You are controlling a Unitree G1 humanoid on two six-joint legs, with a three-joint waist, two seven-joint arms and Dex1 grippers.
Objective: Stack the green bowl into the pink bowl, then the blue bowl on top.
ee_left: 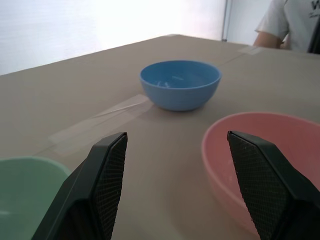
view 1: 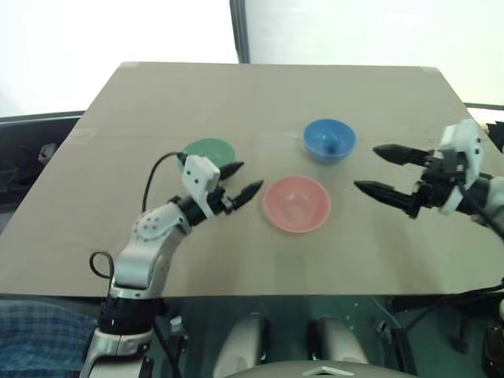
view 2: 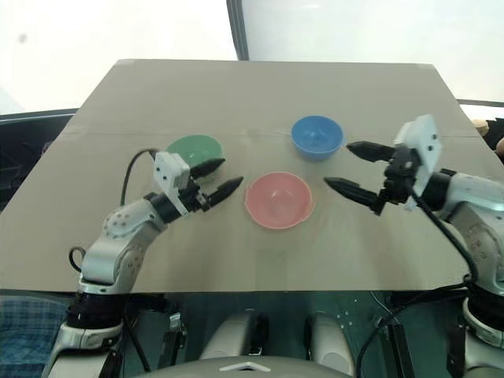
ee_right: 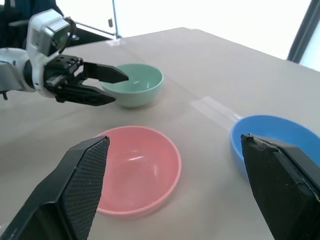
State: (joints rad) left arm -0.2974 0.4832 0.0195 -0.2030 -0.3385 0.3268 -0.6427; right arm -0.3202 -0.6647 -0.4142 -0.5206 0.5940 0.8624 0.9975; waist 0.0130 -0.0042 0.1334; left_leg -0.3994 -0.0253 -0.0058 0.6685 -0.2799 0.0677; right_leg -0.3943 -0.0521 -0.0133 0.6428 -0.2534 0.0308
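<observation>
Three bowls apart on brown table (view 1: pixel 157 94), none stacked. Green bowl (view 1: pixel 209 150) at left, blue bowl (view 1: pixel 329 140) farther back at right, pink bowl (view 1: pixel 296 204) nearest, between them.

Left gripper (view 1: pixel 241 179) spread, empty, hovering over near rim of green bowl, seemingly not touching, pointing toward pink bowl.

Right gripper (view 1: pixel 380 170) spread wide, empty, raised right of pink and blue bowls, pointing left.

Person's sleeve (ee_left: pixel 287 22) beyond right table edge.

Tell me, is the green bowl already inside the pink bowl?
No, the green bowl sits on the table apart from the pink bowl, which is empty.
</observation>
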